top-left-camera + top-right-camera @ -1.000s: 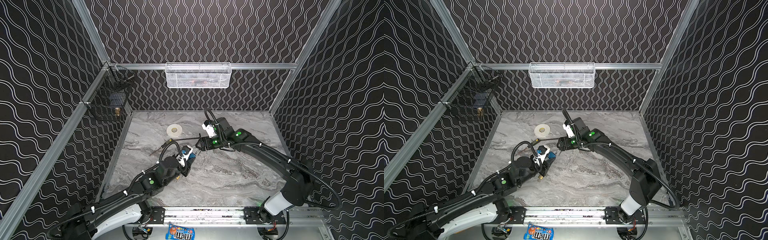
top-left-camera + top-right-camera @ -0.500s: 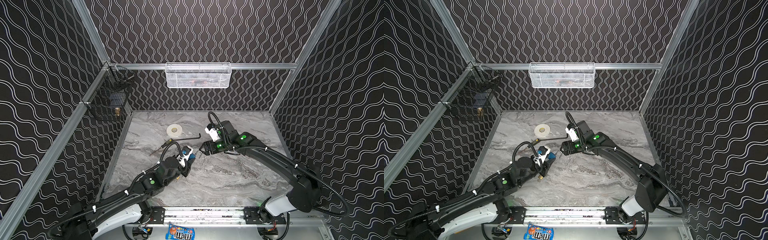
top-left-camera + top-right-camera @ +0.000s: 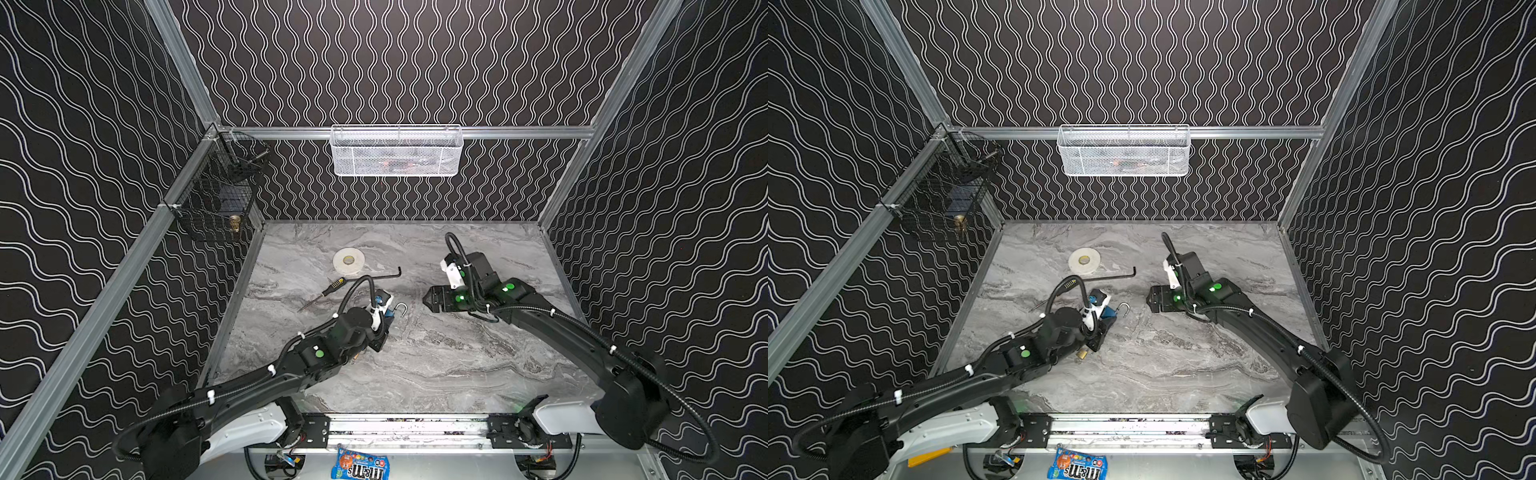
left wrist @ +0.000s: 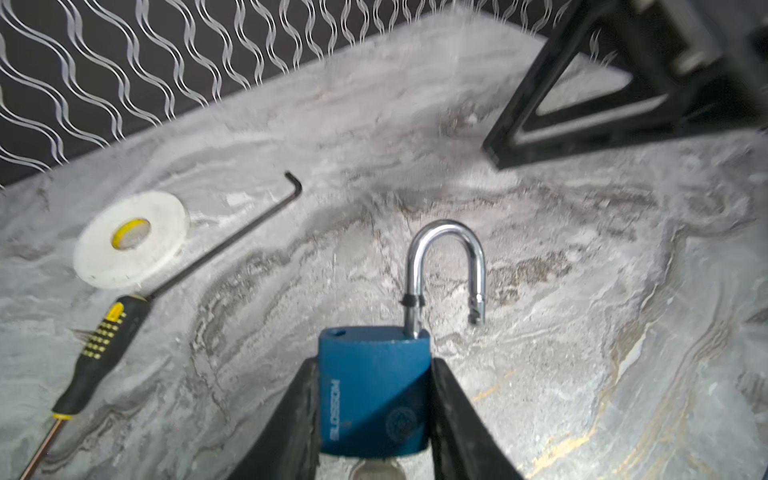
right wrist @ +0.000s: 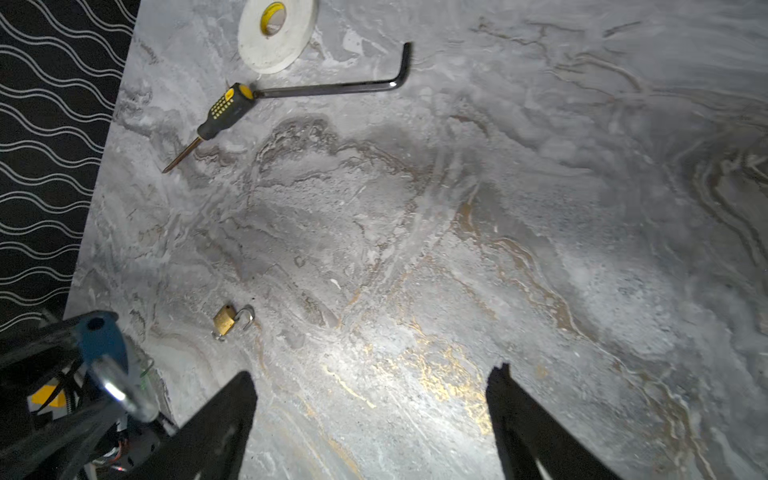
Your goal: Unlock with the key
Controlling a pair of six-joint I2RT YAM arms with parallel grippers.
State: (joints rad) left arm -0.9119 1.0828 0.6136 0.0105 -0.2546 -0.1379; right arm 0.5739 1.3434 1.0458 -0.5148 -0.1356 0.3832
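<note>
While between jaws, blue padlock (image 4: 374, 395), open-shackled

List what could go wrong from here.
1. The left gripper pinches the padlock by its sides only; it could slip or twist.
2. What looks like the key sits unheld under the padlock; it might fall out.
3. The open shackle hangs free over the table; a bump could snap it shut.

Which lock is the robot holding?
The blue padlock, clamped in the left gripper. The small brass padlock just lies loose on the table.
</note>
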